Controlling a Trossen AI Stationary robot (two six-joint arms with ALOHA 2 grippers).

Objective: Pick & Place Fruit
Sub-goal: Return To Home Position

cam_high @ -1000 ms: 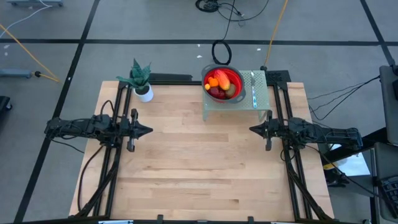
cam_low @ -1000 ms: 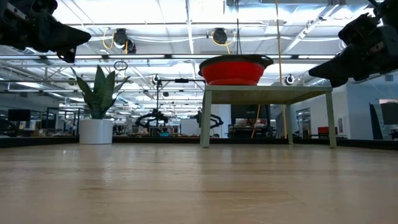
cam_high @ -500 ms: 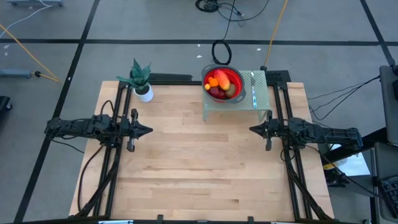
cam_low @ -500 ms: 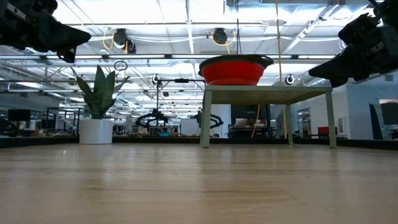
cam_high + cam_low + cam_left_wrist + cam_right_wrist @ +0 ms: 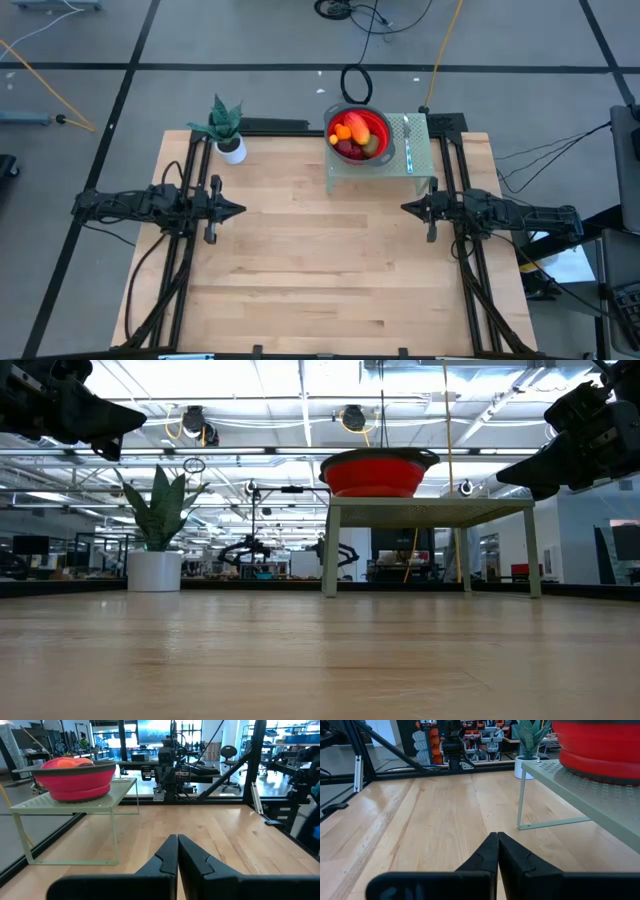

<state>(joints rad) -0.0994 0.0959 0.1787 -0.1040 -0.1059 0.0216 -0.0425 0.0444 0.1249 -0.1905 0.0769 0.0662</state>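
At upper centre, the fruit (image 5: 356,134) filled one round red bowl (image 5: 384,127) on one pale green perforated shelf (image 5: 421,160), one silver-blue knife (image 5: 408,128) beside it, one potted plant (image 5: 227,125) further left. The left gripper (image 5: 242,210) and right gripper (image 5: 403,208) hung mid-frame, fingers pressed together.

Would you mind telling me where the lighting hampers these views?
Low view: ceiling lights backlight the left claw and right claw into dark silhouettes. High view: even light; fruit shows plainly in the red bowl.
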